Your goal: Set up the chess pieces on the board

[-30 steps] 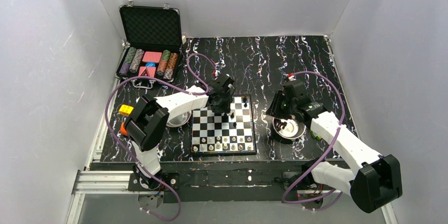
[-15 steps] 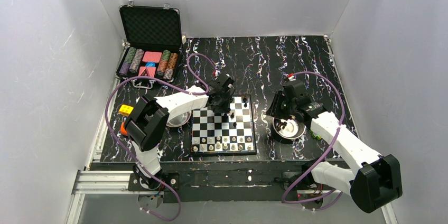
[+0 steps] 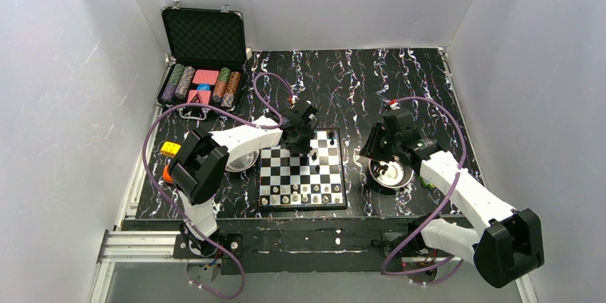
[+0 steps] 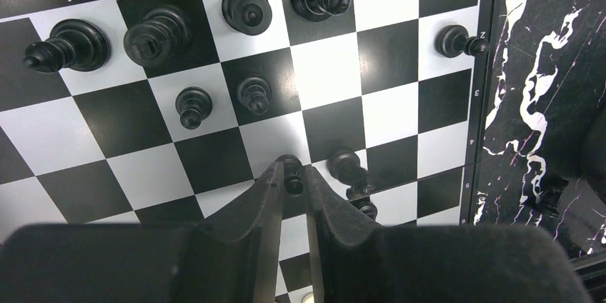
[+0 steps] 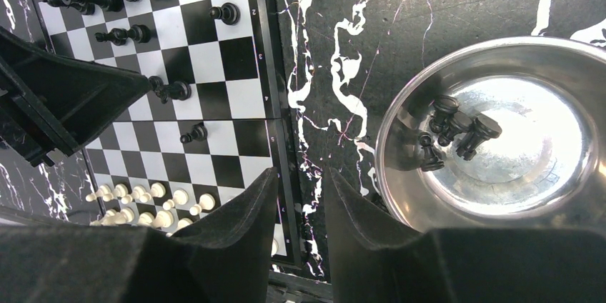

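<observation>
The board (image 3: 304, 207) lies mid-table, with white chess pieces (image 3: 300, 194) along its near rows and black chess pieces (image 4: 246, 8) on its far rows. My left gripper (image 4: 294, 169) reaches down over the far middle of the board (image 4: 389, 46) and is shut on a small black pawn (image 4: 293, 186) pinched between its tips. Another black piece (image 4: 346, 167) stands just right of the fingers. My right gripper (image 5: 301, 174) is open and holds nothing. It hovers over the table between the board's right rim (image 5: 261, 67) and a steel bowl (image 5: 386, 138) that holds a few black pieces (image 5: 457, 128).
An open black case (image 3: 204, 67) with poker chips stands at the back left. A second steel bowl (image 3: 241, 160) sits under the left arm, left of the board. Small yellow and orange objects (image 3: 170, 148) lie at the table's left edge. White walls close in three sides.
The left jaws have narrowed onto the black pawn. Neither arm has visibly shifted, and the right gripper is unchanged.
</observation>
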Robot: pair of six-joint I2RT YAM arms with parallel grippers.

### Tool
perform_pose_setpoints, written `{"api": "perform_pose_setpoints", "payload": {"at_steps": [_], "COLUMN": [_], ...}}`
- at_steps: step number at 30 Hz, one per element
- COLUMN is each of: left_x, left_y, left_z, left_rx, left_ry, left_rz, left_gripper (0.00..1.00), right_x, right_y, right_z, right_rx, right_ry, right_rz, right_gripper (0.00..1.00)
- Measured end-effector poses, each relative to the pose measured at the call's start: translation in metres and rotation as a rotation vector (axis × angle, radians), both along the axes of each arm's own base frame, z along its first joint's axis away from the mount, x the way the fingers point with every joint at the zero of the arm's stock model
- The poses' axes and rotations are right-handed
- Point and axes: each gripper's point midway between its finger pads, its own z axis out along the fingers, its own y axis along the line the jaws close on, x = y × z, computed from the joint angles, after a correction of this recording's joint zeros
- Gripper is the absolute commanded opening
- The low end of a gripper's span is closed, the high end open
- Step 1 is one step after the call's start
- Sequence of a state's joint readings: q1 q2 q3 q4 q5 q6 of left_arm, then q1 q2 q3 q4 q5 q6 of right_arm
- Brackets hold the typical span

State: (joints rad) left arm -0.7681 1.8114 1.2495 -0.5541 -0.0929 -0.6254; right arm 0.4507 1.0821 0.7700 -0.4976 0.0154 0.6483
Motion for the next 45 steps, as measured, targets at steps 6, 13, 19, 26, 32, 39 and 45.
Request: {"api": "perform_pose_setpoints", "payload": {"at_steps": [6,13,19,26,32,39,45], "left_x": [0.000,0.000,-0.004,-0.011,0.006,0.029,0.042], "left_y": [0.000,0.001,0.011,0.037,0.062,0.081,0.080], "left_z": [0.000,0.000,0.000,0.001,0.008,0.016,0.025], "left_rx": [0.001,0.003,0.026,0.094,0.101,0.101,0.082], "left_ry": [0.002,0.000,-0.007,-0.014,-0.024,-0.044,-0.070], "left_rz": [0.003,0.004,0.016,0.042,0.095,0.135,0.127], "left_gripper": [0.10,0.08,0.09,0.10,0.10,0.10,0.10], "right_x": [-0.001,-0.002,-0.002,-0.002,-0.002,-0.002,-0.002], "right_y": [0.001,0.004,0.005,0.006,0.006,0.006,0.006], "right_z": [-0.002,-0.004,-0.004,-0.003,-0.003,-0.003,-0.003], "right_rx": [0.002,0.012,0.015,0.021,0.023,0.023,0.022], "right_ry": [0.011,0.026,0.027,0.025,0.025,0.025,0.025], "right_rz": [0.004,0.015,0.017,0.020,0.022,0.021,0.021], "right_gripper": [0.38,0.38,0.38,0.38,0.38,0.38,0.38]}}
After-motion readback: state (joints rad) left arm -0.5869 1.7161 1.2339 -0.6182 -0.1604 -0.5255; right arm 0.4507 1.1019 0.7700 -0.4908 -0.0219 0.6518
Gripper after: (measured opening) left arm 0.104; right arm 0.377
